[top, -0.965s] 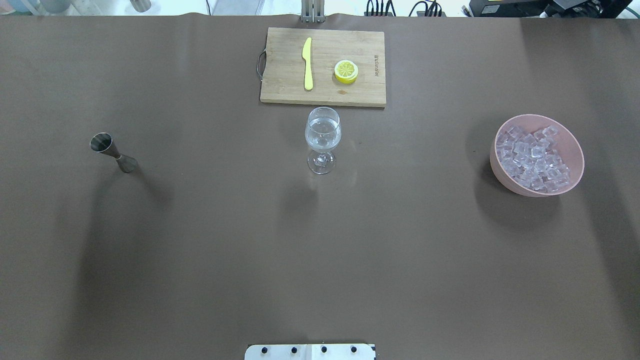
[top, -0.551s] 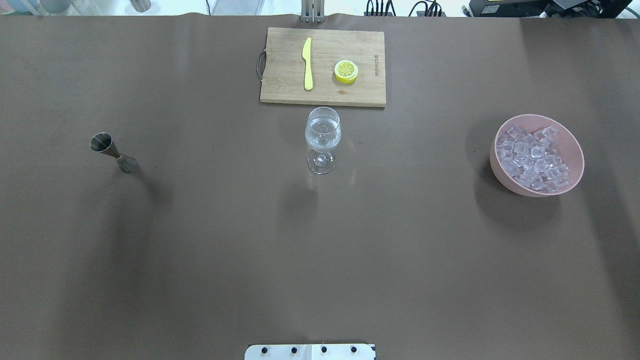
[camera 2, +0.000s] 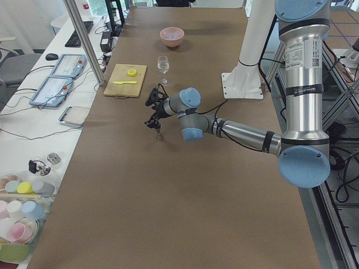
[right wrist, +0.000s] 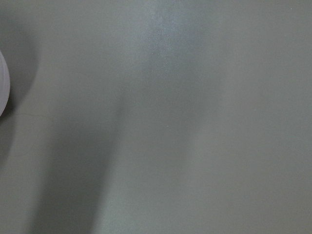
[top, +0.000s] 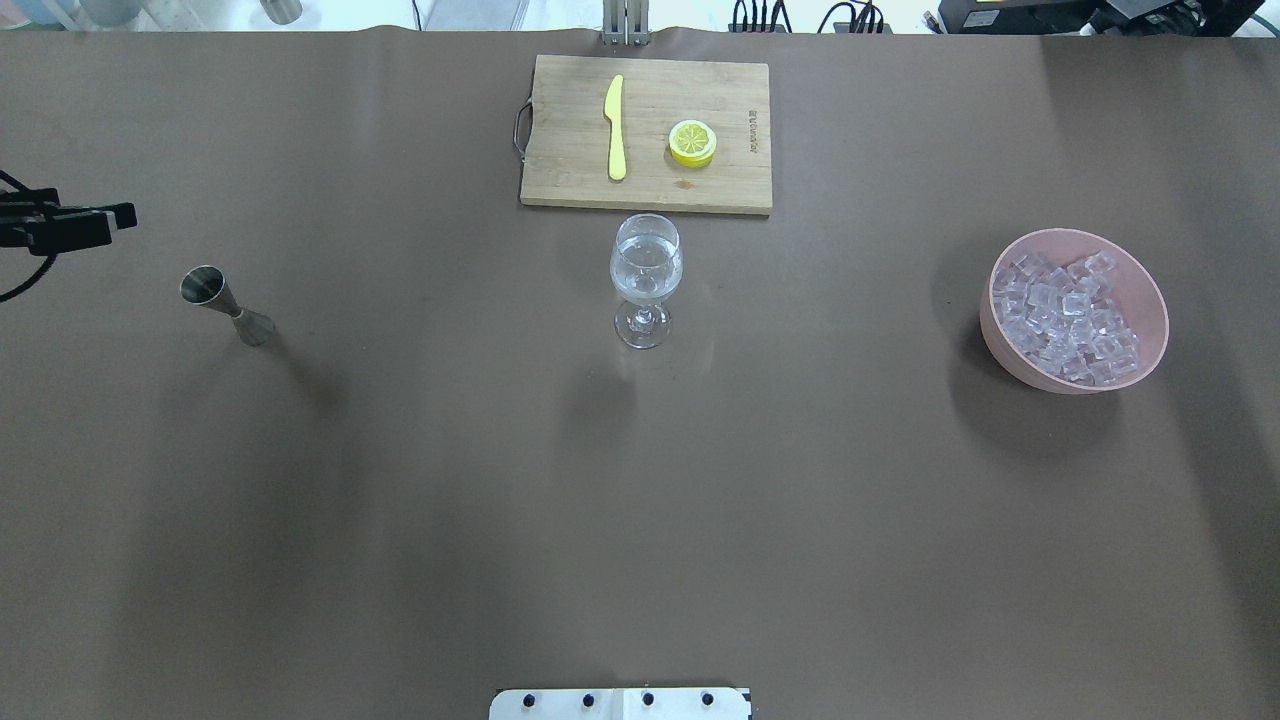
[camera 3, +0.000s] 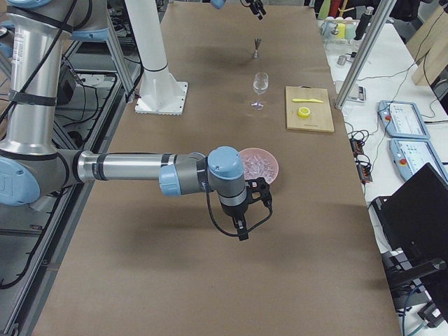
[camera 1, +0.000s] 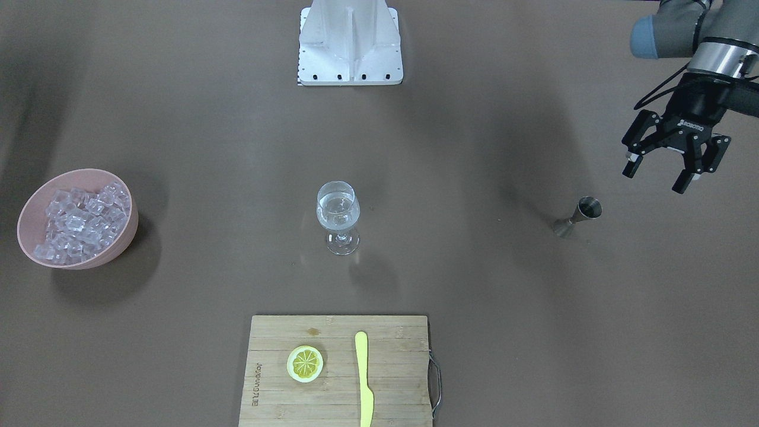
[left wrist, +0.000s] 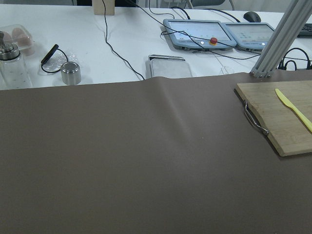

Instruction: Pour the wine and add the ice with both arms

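Brown-covered table (top: 400, 500), evenly lit; white side bench (camera 2: 22, 120) alongside (two control consoles (camera 2: 53, 91), keyboard (camera 2: 77, 36)); aluminium post (camera 2: 84, 39) upright.

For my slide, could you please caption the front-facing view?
Open left gripper near jigger; wine glass and ice bowl stand apart.

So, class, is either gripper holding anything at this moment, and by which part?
The left gripper holds nothing: it is open, in the air apart from the jigger. The right gripper shows only in one side view; it is open and holds nothing.
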You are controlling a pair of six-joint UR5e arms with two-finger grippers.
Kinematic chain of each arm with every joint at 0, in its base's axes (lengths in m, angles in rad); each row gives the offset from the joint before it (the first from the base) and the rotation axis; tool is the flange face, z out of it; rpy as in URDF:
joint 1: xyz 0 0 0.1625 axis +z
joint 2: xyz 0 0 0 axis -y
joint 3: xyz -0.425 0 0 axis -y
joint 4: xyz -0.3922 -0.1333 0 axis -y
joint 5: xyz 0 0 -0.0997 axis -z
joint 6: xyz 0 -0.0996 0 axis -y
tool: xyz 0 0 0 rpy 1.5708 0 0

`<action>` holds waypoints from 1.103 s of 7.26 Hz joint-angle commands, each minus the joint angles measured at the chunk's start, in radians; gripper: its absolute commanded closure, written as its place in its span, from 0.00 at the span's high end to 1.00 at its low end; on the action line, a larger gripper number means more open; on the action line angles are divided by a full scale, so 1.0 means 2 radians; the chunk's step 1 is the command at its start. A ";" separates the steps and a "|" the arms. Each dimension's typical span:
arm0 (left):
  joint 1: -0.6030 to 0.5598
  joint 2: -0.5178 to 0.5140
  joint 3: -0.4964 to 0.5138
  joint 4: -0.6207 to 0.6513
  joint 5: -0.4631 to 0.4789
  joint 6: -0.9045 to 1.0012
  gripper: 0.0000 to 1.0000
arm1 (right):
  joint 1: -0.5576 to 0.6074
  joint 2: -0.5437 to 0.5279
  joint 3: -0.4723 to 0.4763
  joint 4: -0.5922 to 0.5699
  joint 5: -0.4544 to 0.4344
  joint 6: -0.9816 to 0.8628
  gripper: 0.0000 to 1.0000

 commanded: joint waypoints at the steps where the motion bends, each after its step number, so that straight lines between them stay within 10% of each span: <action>1: 0.116 0.006 -0.016 0.020 0.183 -0.007 0.98 | 0.000 -0.002 0.001 0.000 0.000 -0.001 1.00; 4: 0.242 0.023 -0.001 0.021 0.384 -0.031 0.98 | 0.000 -0.003 0.000 0.000 0.000 -0.001 1.00; 8: 0.264 0.015 0.079 -0.060 0.439 -0.132 0.89 | 0.000 -0.002 -0.002 0.000 0.000 0.000 1.00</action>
